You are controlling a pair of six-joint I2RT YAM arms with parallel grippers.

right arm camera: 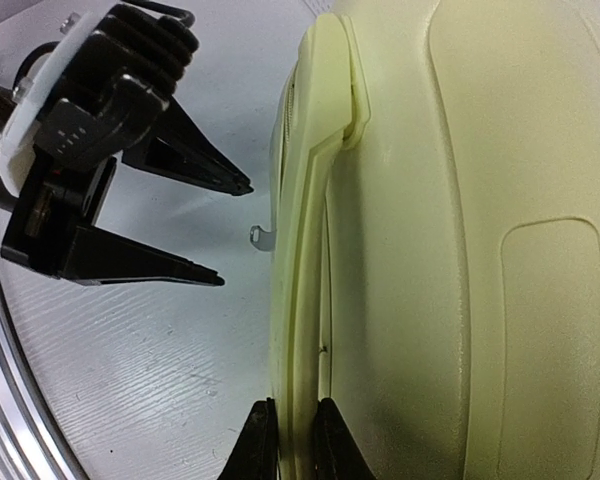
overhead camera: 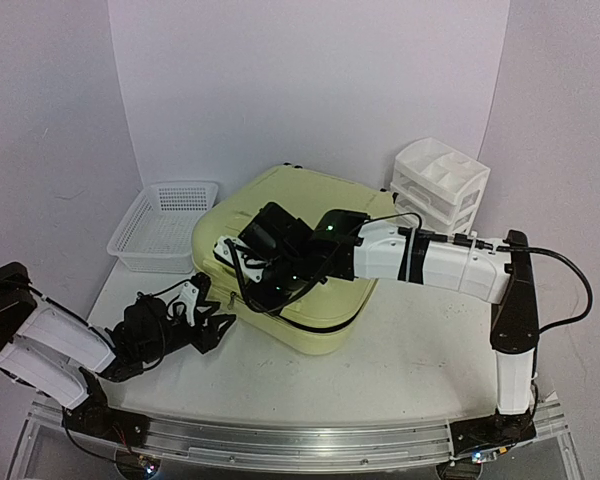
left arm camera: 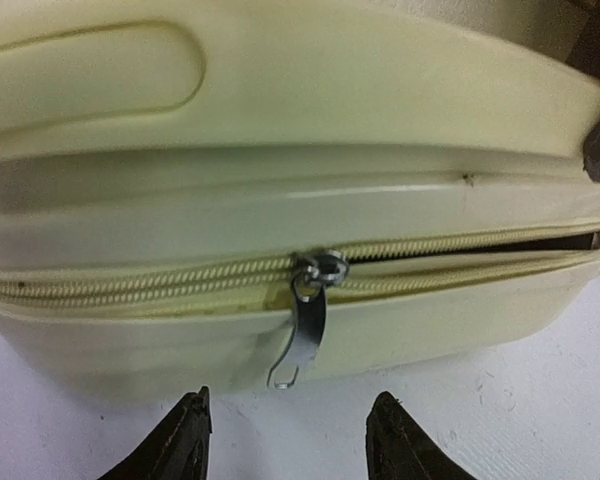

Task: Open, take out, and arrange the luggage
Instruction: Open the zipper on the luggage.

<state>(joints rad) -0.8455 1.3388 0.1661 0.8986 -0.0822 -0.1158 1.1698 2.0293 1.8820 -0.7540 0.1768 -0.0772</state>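
The pale yellow-green luggage (overhead camera: 305,195) lies flat in the middle of the table. Its zipper (left arm camera: 130,285) is parted to the right of the slider, where a dark gap shows, and closed to the left. A silver zipper pull (left arm camera: 305,335) hangs down the front wall. My left gripper (left arm camera: 290,432) stands open above the table just short of that pull (right arm camera: 260,236), which is not between the fingers. My right gripper (right arm camera: 290,435) is shut on the luggage's (right arm camera: 460,250) carry handle, near its left edge (overhead camera: 242,272).
A white mesh basket (overhead camera: 165,225) sits at the back left, close to the luggage. A white drawer organizer (overhead camera: 440,185) stands at the back right. The right arm reaches across the lid. White tabletop (overhead camera: 410,350) lies in front of the luggage.
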